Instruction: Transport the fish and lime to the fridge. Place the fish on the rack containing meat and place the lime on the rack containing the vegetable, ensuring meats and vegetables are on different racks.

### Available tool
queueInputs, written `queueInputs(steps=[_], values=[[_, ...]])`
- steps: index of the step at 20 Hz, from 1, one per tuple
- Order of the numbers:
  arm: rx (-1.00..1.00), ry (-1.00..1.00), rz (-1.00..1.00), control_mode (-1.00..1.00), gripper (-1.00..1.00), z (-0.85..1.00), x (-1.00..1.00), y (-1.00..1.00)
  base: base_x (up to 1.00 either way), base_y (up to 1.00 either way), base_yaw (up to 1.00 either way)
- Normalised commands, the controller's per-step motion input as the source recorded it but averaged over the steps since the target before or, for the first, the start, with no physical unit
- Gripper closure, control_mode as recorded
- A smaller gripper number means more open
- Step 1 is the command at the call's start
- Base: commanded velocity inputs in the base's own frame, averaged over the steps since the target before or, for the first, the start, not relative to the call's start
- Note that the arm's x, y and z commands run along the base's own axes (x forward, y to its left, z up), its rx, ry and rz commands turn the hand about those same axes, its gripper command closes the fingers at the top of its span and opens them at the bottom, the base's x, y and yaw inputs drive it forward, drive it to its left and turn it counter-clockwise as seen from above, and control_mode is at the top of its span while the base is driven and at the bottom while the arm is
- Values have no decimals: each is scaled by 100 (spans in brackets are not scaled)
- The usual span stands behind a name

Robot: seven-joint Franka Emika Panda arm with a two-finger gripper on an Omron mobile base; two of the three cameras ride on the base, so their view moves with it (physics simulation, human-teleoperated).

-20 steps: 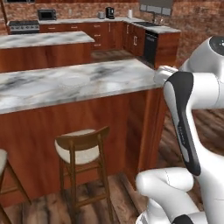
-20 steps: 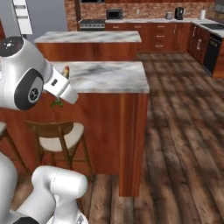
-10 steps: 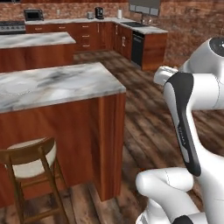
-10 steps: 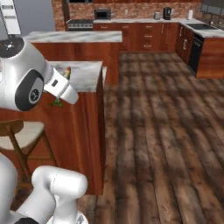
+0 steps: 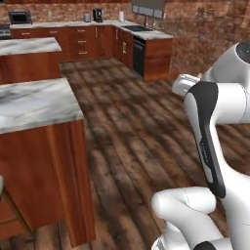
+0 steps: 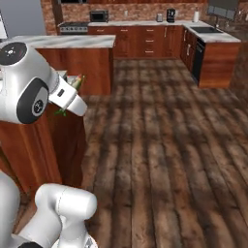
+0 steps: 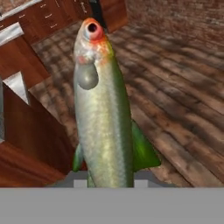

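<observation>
The fish (image 7: 103, 113), greenish-yellow with a red-tinged head, stands upright between the two fingertips of my gripper (image 7: 109, 183), which is shut on its tail end. From the right base view the fish (image 6: 77, 81) pokes out past the white wrist, level with the island's edge. A grey-silver fridge (image 6: 22, 17) shows at the far upper left; its racks are hidden. The lime is out of view.
A marble-topped wooden island (image 5: 34, 105) stands close on the left, with a second island (image 6: 68, 41) behind it. Open wooden floor (image 6: 160, 135) stretches ahead. Dark wood cabinets with a counter (image 5: 146, 36) line the back and right walls.
The whole scene has slid left in both base views, so the base has moved. The stool has almost left the picture and more floor shows. The fish stays in the gripper.
</observation>
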Motion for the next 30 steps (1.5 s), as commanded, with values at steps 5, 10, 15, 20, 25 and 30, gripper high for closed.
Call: queueInputs(steps=[5,10,15,20,25,30], values=[[0,0,0,100,100,0,0,0,99,-52,0],[0,0,0,100,100,0,0,0,100,-9,9],[0,0,0,100,100,0,0,0,100,-46,21],[0,0,0,100,100,0,0,0,100,-97,25],[0,0,0,100,100,0,0,0,100,-100,25],[0,0,0,100,100,0,0,0,100,-100,27]])
